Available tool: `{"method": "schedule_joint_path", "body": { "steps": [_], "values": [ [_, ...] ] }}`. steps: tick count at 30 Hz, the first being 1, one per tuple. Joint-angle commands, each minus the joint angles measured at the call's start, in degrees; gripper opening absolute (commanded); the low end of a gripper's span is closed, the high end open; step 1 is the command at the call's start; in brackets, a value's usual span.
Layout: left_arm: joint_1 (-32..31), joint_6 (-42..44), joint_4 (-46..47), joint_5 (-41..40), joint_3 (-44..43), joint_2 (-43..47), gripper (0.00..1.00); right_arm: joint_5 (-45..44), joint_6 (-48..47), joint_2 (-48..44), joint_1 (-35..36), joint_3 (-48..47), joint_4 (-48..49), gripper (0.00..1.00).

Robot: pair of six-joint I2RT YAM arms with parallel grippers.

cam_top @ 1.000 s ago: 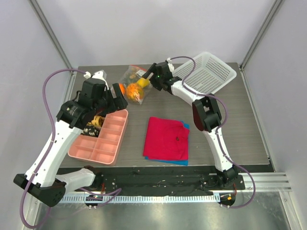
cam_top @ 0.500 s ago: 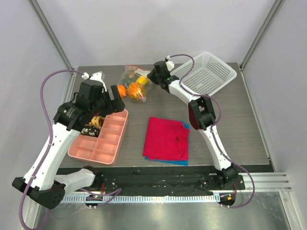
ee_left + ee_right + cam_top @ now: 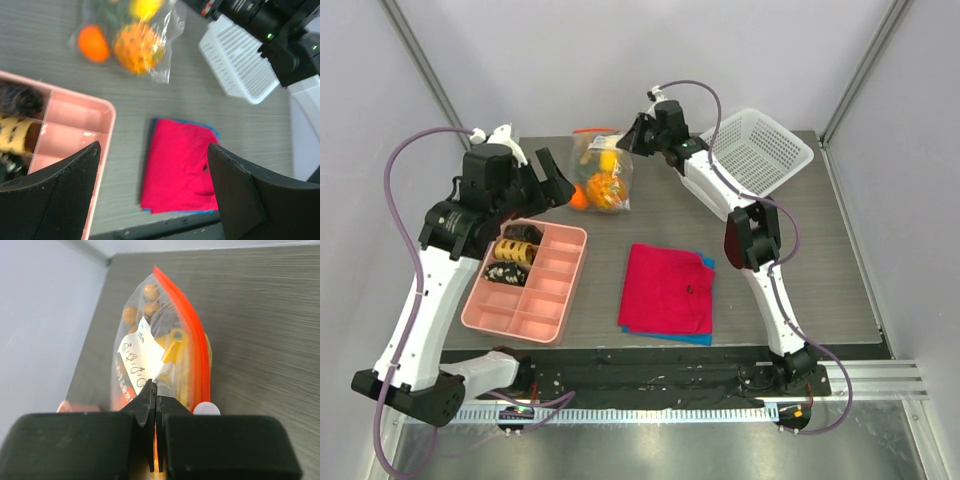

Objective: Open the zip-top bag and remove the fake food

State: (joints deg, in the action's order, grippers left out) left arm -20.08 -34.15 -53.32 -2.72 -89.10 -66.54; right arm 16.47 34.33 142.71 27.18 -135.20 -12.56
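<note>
The zip-top bag (image 3: pixel 601 168) is clear with an orange-red zip strip (image 3: pixel 182 325) and is raised at its right end near the table's back. Fake food shows through it: an orange knobbly fruit (image 3: pixel 136 47), a yellow piece (image 3: pixel 145 6) and small brown balls (image 3: pixel 150 291). A smooth orange fruit (image 3: pixel 93 43) lies at the bag's left edge. My right gripper (image 3: pixel 156 390) is shut on a fold of the bag's plastic beside the zip. My left gripper (image 3: pixel 154 146) hangs open and empty above the table, left of the bag (image 3: pixel 165 30).
A pink divided tray (image 3: pixel 545 300) sits front left, holding dark ringed pieces (image 3: pixel 515 255). A red cloth (image 3: pixel 668 290) over a blue one lies mid-table. A white mesh basket (image 3: pixel 760 150) stands tilted at the back right.
My right gripper closed on the bag's plastic and drew it up and back. My left arm rose a little, still open.
</note>
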Motion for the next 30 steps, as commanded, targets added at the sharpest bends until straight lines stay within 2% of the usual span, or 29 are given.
{"method": "schedule_joint_path", "body": {
  "steps": [1,6,10,14,17,21,22,24,25,27,28,29,30],
  "values": [
    [1.1,-3.3,11.8,7.2,4.4,1.1,0.85,17.8,-7.8,-8.8,0.1,-4.0,-3.9,0.01],
    [2.3,0.1,23.8,9.1,12.1,1.9,0.85,24.7,-13.7,-13.4,-0.1,0.2,-7.8,0.01],
    [6.5,5.1,29.8,13.4,10.4,-1.5,0.82,30.1,-16.0,-13.5,-0.1,-0.7,-8.4,0.01],
    [11.9,5.7,33.8,23.4,7.8,-6.2,0.78,33.6,-18.8,-13.8,0.0,-0.9,-8.4,0.01],
    [13.6,8.2,37.6,31.2,6.8,-9.9,0.82,35.3,-22.0,-14.0,0.5,1.2,-7.9,0.01],
    [15.9,13.3,36.6,45.6,2.5,-19.3,0.87,36.9,-27.6,-16.9,2.2,6.3,-7.7,0.01],
    [17.3,13.4,36.1,51.1,1.9,-22.9,0.87,37.1,-30.0,-17.6,2.4,7.5,-7.7,0.01],
    [19.9,10.2,40.3,56.5,2.3,-25.3,0.87,39.2,-31.5,-18.6,2.5,9.7,-8.0,0.01],
    [22.4,2.7,46.1,60.9,1.7,-27.2,0.84,40.3,-33.6,-19.7,2.5,9.9,-8.6,0.01],
    [25.5,-5.0,57.7,61.5,4.4,-26.7,0.82,41.4,-35.5,-21.1,2.5,11.5,-9.3,0.01],
    [25.5,-2.5,59.2,61.2,6.0,-26.4,0.83,41.6,-36.1,-22.1,2.5,11.9,-9.8,0.01],
    [24.7,-0.8,55.9,63.0,5.3,-27.6,0.83,41.9,-37.2,-22.6,2.4,12.3,-10.6,0.01],
    [24.2,0.1,54.2,65.8,4.2,-28.6,0.78,41.8,-37.4,-22.7,2.4,12.4,-10.9,0.01]
  ]
}}
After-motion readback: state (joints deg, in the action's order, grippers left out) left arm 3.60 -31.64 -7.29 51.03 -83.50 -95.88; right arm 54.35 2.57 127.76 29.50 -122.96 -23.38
